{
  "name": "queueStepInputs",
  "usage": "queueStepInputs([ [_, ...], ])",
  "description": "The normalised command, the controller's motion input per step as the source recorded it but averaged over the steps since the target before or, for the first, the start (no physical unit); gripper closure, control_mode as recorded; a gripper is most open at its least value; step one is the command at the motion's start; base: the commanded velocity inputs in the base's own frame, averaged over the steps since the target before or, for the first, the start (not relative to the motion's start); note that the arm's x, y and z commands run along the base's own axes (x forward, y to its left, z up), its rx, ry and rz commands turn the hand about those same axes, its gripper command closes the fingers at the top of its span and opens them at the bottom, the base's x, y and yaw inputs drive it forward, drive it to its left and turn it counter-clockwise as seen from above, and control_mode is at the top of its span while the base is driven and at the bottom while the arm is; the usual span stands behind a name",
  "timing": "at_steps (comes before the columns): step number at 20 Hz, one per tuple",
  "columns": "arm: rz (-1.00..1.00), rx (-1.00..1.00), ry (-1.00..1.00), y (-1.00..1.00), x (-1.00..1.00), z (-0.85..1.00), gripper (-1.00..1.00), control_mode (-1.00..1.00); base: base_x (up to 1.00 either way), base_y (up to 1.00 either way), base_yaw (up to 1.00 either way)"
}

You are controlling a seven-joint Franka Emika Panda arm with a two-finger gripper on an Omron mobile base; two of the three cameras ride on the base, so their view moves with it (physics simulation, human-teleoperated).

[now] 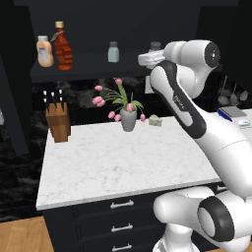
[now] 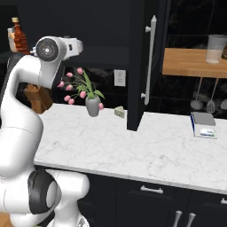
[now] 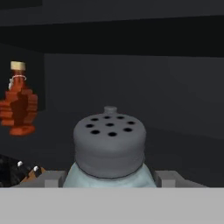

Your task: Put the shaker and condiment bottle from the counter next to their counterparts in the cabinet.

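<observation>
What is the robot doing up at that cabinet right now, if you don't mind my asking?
The gripper holds the shaker between its fingers at the cabinet's shelf level. The condiment bottle already stands on the shelf beside the orange bottle, and the twin shaker waits farther right. The shaker isn't set down yet.

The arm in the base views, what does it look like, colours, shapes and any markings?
The arm is made of glossy white rounded shells with dark grey to black bands and round caps at the joints. One upper link carries a dark stripe with small pale lettering too small to read. No loose cables show. The gripper has a white body at the wrist; its fingers look grey and blocky in the hand view.
</observation>
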Motion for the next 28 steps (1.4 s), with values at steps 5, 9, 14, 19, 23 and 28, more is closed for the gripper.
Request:
queueStepInputs([
  [5, 0.00, 0.00, 0.00, 0.00, 0.36, -0.30, 1.00, -1.00, 0.00, 0.00, 0.00],
  [9, 0.00, 0.00, 0.07, 0.02, 0.14, -0.24, 1.00, -1.00, 0.00, 0.00, 0.00],
  [14, 0.00, 0.00, 0.04, 0.00, 0.34, -0.05, 1.00, -1.00, 0.00, 0.00, 0.00],
  [19, 0.00, 0.00, 0.01, 0.00, 0.43, -0.08, 1.00, -1.00, 0.00, 0.00, 0.00],
  [23, 0.00, 0.00, 0.00, 0.00, 0.48, -0.16, 1.00, -1.00, 0.00, 0.00, 0.00],
  [28, -0.01, 0.00, 0.00, 0.02, 0.42, -0.13, 1.00, -1.00, 0.00, 0.00, 0.00],
])
